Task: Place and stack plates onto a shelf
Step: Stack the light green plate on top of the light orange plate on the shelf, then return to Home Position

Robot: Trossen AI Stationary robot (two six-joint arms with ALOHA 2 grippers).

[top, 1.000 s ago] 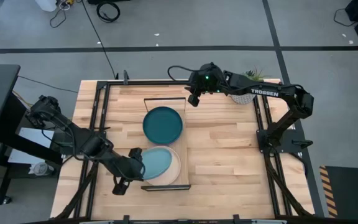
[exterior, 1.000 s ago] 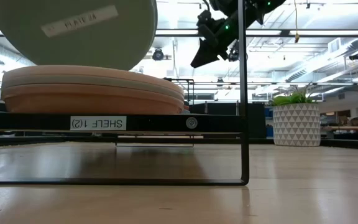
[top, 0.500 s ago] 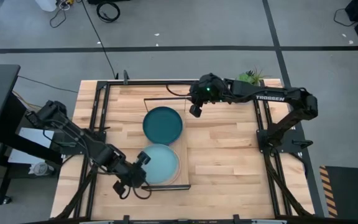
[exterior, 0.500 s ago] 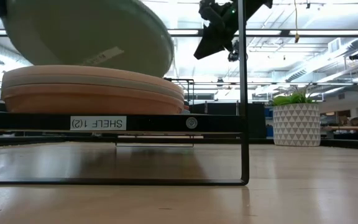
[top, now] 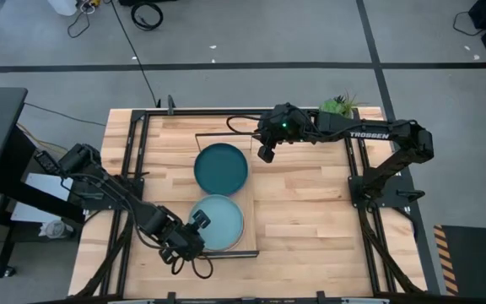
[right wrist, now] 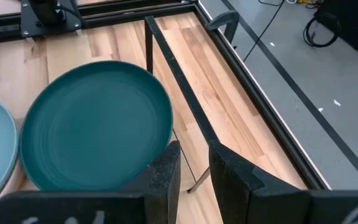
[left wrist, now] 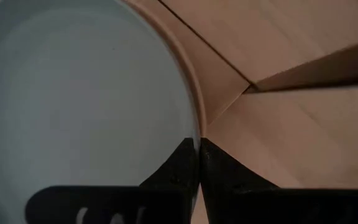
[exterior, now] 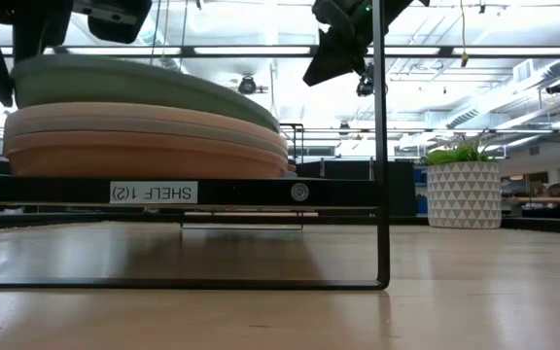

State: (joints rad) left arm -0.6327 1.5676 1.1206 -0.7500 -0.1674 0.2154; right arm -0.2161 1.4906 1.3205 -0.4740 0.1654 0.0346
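Note:
The light blue plate (top: pixel 220 221) lies on top of a stack of plates (exterior: pixel 144 146) at the near end of the shelf (top: pixel 250 201). My left gripper (top: pixel 199 223) is shut on the plate's near left rim. In the low view this plate (exterior: pixel 134 89) is slightly tilted. The dark teal plate (top: pixel 221 168) rests flat on the shelf's far half. My right gripper (top: pixel 265 154) hangs open above the shelf's right edge beside the teal plate (right wrist: pixel 98 124), with nothing between its fingers. My left gripper pinches the light blue plate's rim (left wrist: pixel 194 127) between its two fingers, at the plate's near left side. The fingers slant down from the table's near left. The plate lies nearly flat, its held side a little raised and its opposite side on the stack.
A potted green plant (top: pixel 337 105) stands at the table's far right corner. The shelf's thin black wire frame (right wrist: pixel 179 93) rises at its ends. Bare wooden tabletop lies right of the shelf.
My left gripper has gone down and a little toward the shelf while rolling its wrist. The light blue plate, first steeply tipped above the stack, has come down nearly flat onto it. My right gripper has shifted a little toward the near edge.

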